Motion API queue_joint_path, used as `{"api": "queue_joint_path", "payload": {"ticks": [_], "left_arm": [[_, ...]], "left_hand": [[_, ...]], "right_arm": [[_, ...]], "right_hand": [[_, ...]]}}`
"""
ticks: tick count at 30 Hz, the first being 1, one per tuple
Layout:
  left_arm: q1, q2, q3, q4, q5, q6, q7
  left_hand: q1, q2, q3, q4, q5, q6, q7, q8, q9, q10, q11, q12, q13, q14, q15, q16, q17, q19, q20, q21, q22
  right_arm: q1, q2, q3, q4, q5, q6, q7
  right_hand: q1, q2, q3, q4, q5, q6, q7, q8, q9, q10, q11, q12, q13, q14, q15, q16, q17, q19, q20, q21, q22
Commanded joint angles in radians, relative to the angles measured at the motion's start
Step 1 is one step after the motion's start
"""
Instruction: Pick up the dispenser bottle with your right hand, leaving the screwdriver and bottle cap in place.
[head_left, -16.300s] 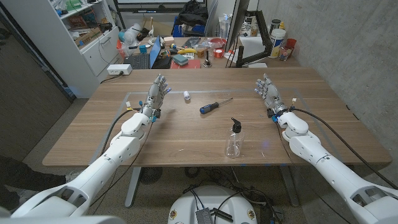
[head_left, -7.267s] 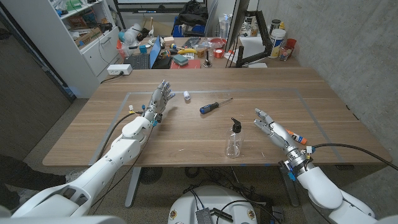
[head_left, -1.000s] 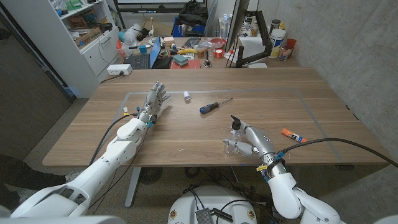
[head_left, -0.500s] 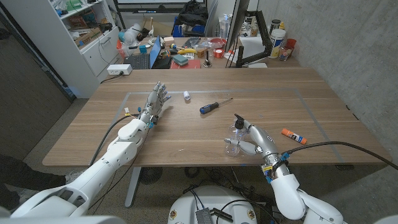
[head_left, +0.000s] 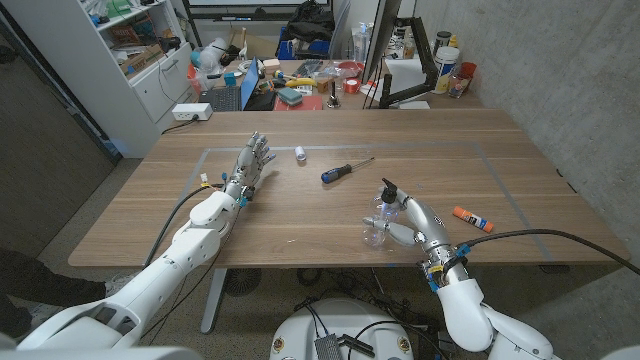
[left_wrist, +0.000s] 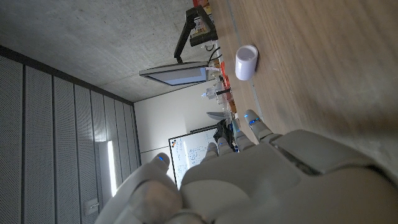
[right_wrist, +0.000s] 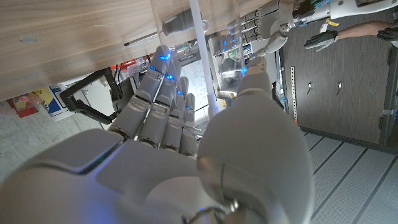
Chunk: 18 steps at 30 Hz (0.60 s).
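The clear dispenser bottle (head_left: 375, 233) with a black pump top (head_left: 386, 188) is near the table's front edge, leaning slightly. My right hand (head_left: 408, 222) grips it from the right, fingers and thumb wrapped around its body. In the right wrist view the clear bottle (right_wrist: 200, 28) runs between my fingers (right_wrist: 163, 93) and thumb. The blue-handled screwdriver (head_left: 338, 171) lies mid-table, and the white bottle cap (head_left: 300, 154) sits behind it to the left. My left hand (head_left: 250, 162) rests open left of the cap (left_wrist: 247, 61), holding nothing.
An orange glue stick (head_left: 472, 218) lies on the table (head_left: 150, 215) to the right of my right hand. Cluttered desks, a monitor arm and shelves stand behind the table's far edge.
My right hand has moved across to the bottle and closed on it; the pump top has moved up and right. The left arm, screwdriver and cap have not moved.
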Motion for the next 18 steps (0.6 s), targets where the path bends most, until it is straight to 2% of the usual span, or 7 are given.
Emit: {"api": "queue_joint_path", "payload": {"ticks": [1, 18], "left_arm": [[-0.011, -0.006, 0.000, 0.027, -0.005, -0.006, -0.015], [-0.036, -0.014, 0.001, 0.074, -0.005, -0.017, -0.046]], "left_hand": [[-0.005, 0.110, -0.003, -0.002, 0.005, -0.207, 0.003, 0.007, 0.004, -0.189, 0.002, 0.002, 0.005, -0.209, -0.052, 0.002, 0.004, -0.231, -0.085, -0.001, 0.003], [-0.005, 0.111, -0.006, -0.002, 0.006, -0.207, 0.003, 0.007, 0.004, -0.187, 0.004, 0.003, 0.005, -0.209, -0.052, 0.002, 0.004, -0.231, -0.085, -0.002, 0.002]], "right_arm": [[0.012, 0.011, 0.012, 0.002, -0.021, 0.014, 0.002], [0.044, -0.012, 0.022, -0.029, -0.063, -0.012, 0.064]], "right_hand": [[0.147, 0.138, 0.098, 0.030, -0.007, 0.250, -0.169, 0.009, 0.006, 0.102, -0.094, 0.007, 0.007, 0.060, -0.180, 0.006, 0.005, 0.031, -0.163, 0.012, 0.008], [0.152, 0.133, 0.100, 0.033, -0.015, 0.249, -0.168, 0.020, 0.017, 0.104, -0.093, 0.010, 0.015, 0.063, -0.179, -0.002, 0.012, 0.023, -0.162, 0.033, 0.016]]}}
